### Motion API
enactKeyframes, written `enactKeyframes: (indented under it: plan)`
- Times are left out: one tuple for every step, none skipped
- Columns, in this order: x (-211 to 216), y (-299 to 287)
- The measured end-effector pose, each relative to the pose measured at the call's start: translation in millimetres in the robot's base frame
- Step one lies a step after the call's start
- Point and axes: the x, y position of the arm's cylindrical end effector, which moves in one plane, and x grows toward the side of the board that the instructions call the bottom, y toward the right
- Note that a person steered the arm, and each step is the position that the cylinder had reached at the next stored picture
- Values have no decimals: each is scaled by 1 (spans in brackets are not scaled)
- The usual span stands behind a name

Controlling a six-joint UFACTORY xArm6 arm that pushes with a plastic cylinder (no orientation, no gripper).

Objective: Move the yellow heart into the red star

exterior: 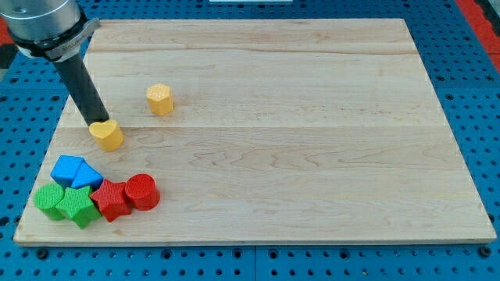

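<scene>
The yellow heart (107, 134) lies on the wooden board at the view's left. My tip (100, 121) touches its upper edge, with the dark rod rising toward the view's top left. The red star (111, 200) sits near the view's bottom left, below the heart, in a tight cluster with other blocks. There is a gap of bare board between the heart and the red star.
A yellow hexagon (160, 99) stands right of and above the heart. A red cylinder (142, 191) touches the star's right side. Two blue blocks (76, 172) and two green blocks (65, 203) crowd the star's left. The board's left edge (48, 148) is close.
</scene>
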Motion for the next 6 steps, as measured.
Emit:
enactKeyframes:
  plan:
    - [8, 9]
    - [28, 17]
    - [52, 25]
    - [76, 37]
    - [83, 38]
    - [81, 25]
